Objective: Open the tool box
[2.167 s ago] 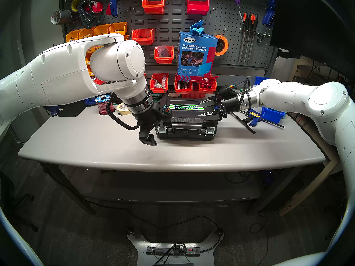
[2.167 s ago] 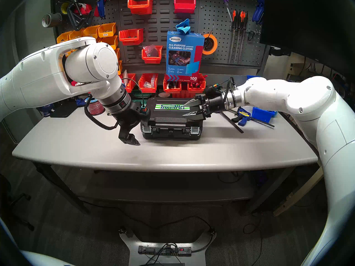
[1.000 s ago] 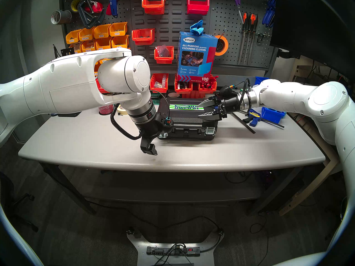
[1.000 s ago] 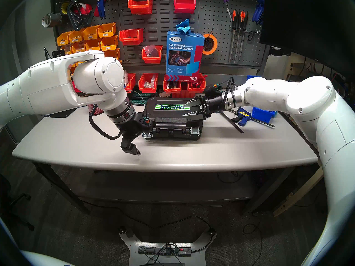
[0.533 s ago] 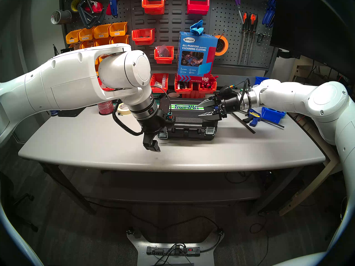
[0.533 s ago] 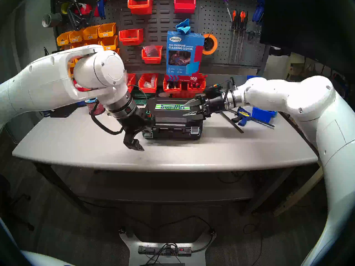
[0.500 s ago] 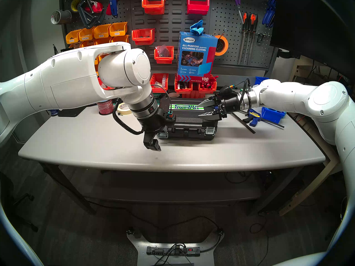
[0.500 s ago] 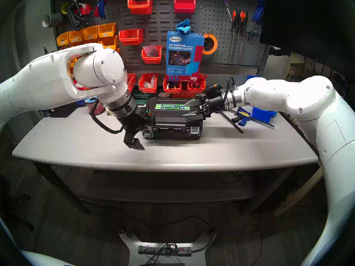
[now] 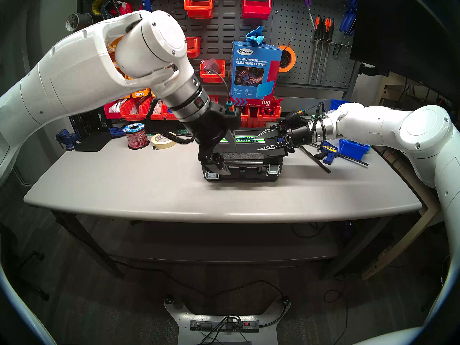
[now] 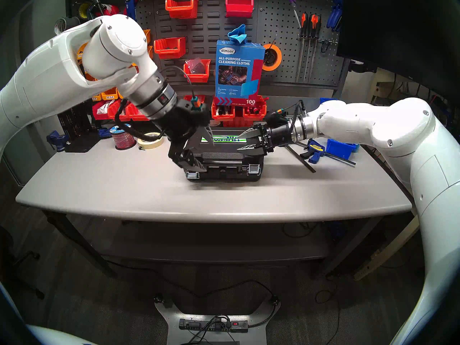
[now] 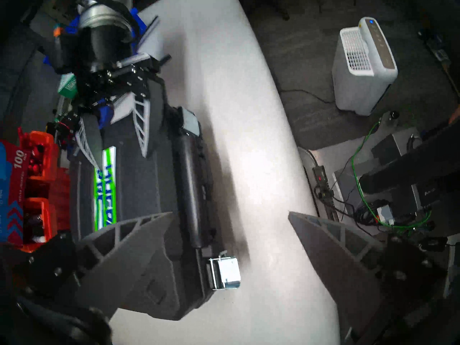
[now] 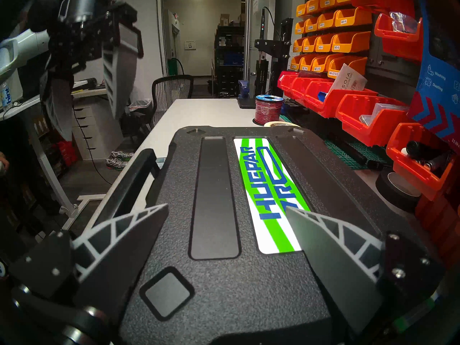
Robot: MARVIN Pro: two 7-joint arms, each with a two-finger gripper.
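Head stereo left view: tool box shut, mid-table, unlatching under way.

Left end effector spread wide and empty above the box's left front corner; right end effector also spread, empty, resting over the lid's right edge. Left latch flipped out, right latch apparently clasped: judged next to release, then lift the lid. Clamp, wire spool and tape roll nearby, well apart; right fingers over the lid likely block lifting.
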